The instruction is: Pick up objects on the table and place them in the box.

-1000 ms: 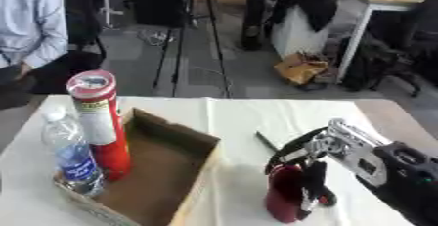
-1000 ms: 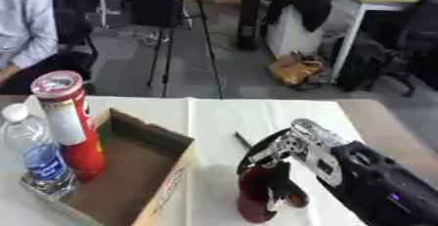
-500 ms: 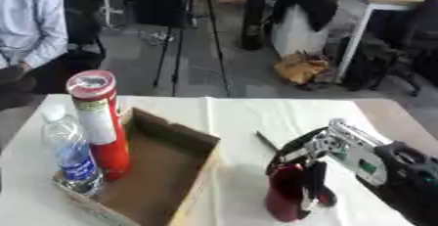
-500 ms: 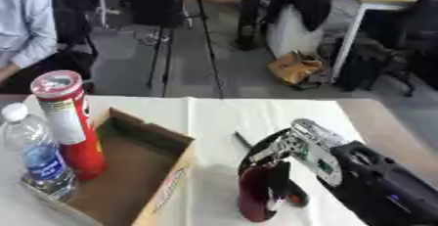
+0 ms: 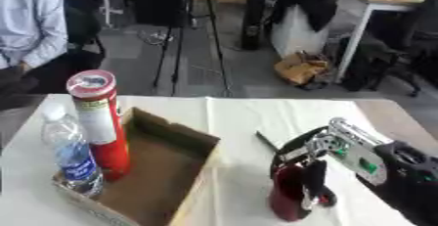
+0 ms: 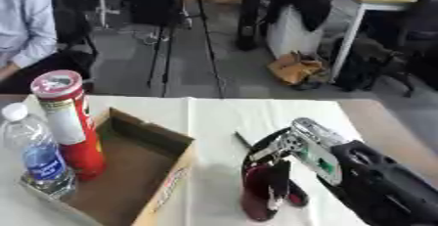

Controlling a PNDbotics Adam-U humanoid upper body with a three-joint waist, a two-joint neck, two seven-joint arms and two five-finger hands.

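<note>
A dark red can-like object stands on the white table to the right of the open cardboard box. My right hand comes in from the lower right and its fingers curl round the red object's top and side. Inside the box, at its left end, a tall red tube with a pale lid and a clear water bottle with a blue label stand upright. My left hand shows in neither view.
A thin dark strip lies on the table just behind my right hand. The white tablecloth runs back to the far edge. Beyond are a tripod, office chairs, a desk and a seated person at the far left.
</note>
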